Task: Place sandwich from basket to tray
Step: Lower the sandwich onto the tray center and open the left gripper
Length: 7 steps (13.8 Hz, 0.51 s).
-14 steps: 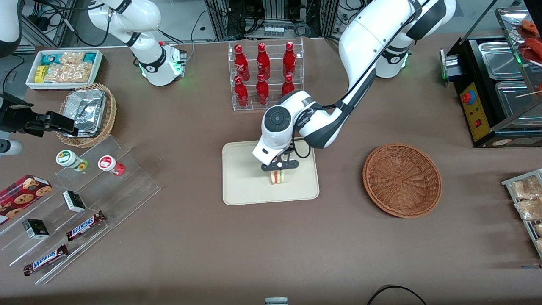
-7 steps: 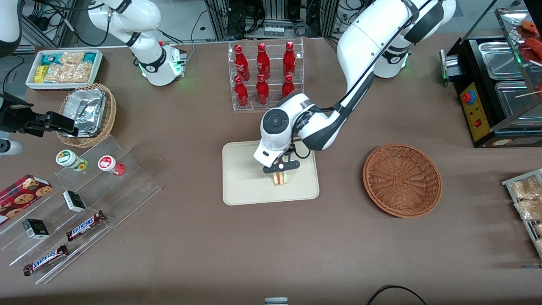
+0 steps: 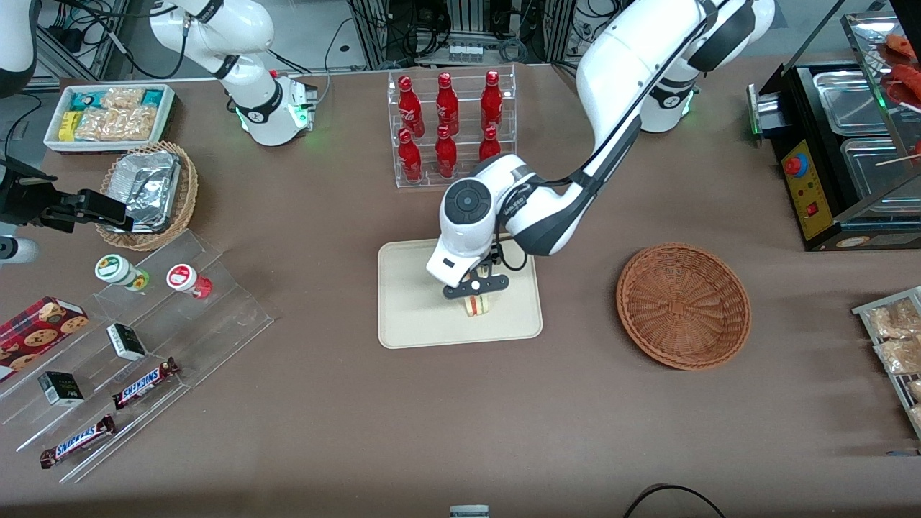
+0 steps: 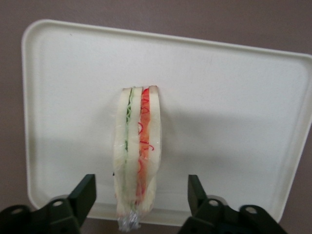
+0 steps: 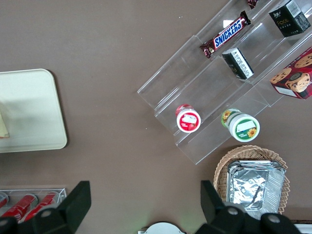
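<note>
Left arm's gripper [image 3: 475, 287] sits over the cream-beige tray [image 3: 410, 302], directly above the sandwich [image 3: 475, 305]. Fingers spread wide: in the wrist view each black fingertip [image 4: 86, 189] stands clear of the bread with tray surface showing between, so nothing is gripped.

Sandwich [image 4: 136, 155] stands on edge on the tray [image 4: 234, 112], cut side up toward the gripper. Layers visible: pale bread, a green strip, red and pink filling. A bit of clear wrap bunches at the end closest to the gripper body. It rests on the tray floor between the two fingers, touching neither.

Round reddish-brown wicker basket [image 3: 683, 305] lies on the brown table [image 3: 432, 417], well apart from the gripper, toward the working arm's end. Nothing shows inside it.

Farther from the front camera than the gripper: a clear rack of red bottles [image 3: 450, 126], near the tray's edge.

Toward the parked arm's end, well apart from the gripper: a lighter wicker basket holding foil packs [image 3: 147, 191], a white bin of snack packets [image 3: 111, 115], and clear acrylic steps [image 3: 144, 338] carrying two small round-lidded tubs, small dark boxes and Snickers bars [image 3: 144, 383]. A cookie box [image 3: 39, 327] sits beside the steps.
</note>
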Each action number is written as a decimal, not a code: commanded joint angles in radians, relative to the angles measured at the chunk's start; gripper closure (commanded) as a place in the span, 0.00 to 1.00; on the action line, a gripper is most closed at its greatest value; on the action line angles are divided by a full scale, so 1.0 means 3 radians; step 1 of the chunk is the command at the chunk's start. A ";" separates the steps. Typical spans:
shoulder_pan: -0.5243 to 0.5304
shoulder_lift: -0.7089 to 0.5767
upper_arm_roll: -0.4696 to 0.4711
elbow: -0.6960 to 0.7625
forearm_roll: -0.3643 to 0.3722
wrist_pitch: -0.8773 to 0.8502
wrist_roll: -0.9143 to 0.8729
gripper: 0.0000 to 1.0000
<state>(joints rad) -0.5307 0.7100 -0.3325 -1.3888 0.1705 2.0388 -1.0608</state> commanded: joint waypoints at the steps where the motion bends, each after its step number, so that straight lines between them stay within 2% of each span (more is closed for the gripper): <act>1: 0.0107 -0.0254 0.0024 0.0063 0.0051 -0.0291 0.0155 0.00; 4: 0.0520 -0.0510 -0.0006 0.0007 -0.0184 -0.0715 0.0360 0.00; 7: 0.0801 -0.0750 -0.0001 -0.0136 -0.0215 -0.0859 0.0886 0.00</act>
<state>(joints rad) -0.3380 0.5481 -0.3254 -1.3634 0.1229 1.7951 -0.8588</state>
